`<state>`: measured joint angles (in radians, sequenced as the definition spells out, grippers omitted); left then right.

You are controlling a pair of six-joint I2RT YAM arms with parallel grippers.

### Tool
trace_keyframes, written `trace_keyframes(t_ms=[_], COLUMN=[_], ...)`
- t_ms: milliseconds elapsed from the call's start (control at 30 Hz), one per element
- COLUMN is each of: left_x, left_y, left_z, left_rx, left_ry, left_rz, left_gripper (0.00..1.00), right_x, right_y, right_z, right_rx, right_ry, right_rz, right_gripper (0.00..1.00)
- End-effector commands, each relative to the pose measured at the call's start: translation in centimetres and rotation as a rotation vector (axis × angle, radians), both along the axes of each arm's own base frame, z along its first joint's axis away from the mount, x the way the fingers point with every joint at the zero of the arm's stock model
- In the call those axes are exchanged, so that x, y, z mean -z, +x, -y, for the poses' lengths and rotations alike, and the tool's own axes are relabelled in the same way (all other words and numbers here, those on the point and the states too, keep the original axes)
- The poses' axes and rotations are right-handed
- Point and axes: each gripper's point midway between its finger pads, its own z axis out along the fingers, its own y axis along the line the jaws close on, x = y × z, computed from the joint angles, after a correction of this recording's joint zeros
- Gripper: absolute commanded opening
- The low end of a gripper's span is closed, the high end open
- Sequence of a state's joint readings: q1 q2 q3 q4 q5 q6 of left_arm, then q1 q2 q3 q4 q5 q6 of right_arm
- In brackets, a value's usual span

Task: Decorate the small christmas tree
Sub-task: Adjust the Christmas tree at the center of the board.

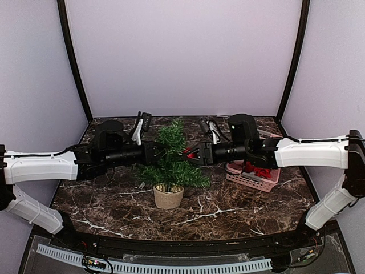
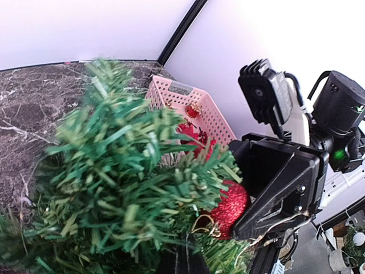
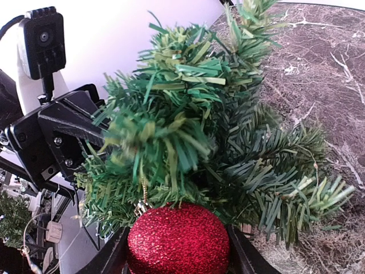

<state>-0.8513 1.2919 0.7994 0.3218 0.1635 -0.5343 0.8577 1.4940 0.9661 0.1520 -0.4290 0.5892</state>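
Observation:
The small christmas tree [image 1: 171, 165] stands mid-table in a tan pot [image 1: 168, 196]. From the right, my right gripper [image 1: 194, 154] reaches into its branches, shut on a red glitter ball [image 3: 178, 240] that sits between both fingers [image 3: 111, 258], with its gold cap and string up among the needles [image 3: 228, 142]. My left gripper [image 1: 161, 151] comes in from the left. Its fingers [image 2: 187, 254] are pressed shut, buried in needles just below the ball's gold loop [image 2: 206, 224]. Whether they pinch the loop or a twig is hidden. The ball [image 2: 231, 208] touches the tree [image 2: 125, 171].
A pink basket [image 1: 254, 177] with red ornaments lies on the marble table right of the tree, under the right arm; it also shows behind the tree [image 2: 197, 108]. Walls close in behind.

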Motion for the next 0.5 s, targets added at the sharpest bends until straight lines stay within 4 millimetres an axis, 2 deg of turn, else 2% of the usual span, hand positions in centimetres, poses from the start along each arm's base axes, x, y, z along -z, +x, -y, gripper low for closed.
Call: trace_keyframes(t_ms=[0,200,467], left_x=[-0.8,0.5,0.2], left_y=[-0.6,-1.1,-0.9], left_z=[-0.3,-0.7,-0.8], left_rx=[0.016,0.022,0.01], left_ry=[0.0,0.022,0.018], left_rz=[0.032,0.018,0.035], left_gripper=[0.0,0.0,0.0], right_x=[-1.3,-0.9,-1.2], right_y=[0.0,-0.1,-0.1], right_z=[0.0,-0.1,-0.3], right_rx=[0.007,0.001,-0.002], right_ry=[0.033,0.022,0.025], right_rz=[0.034,0.031,0.034], right_gripper=[0.52,0.5,0.48])
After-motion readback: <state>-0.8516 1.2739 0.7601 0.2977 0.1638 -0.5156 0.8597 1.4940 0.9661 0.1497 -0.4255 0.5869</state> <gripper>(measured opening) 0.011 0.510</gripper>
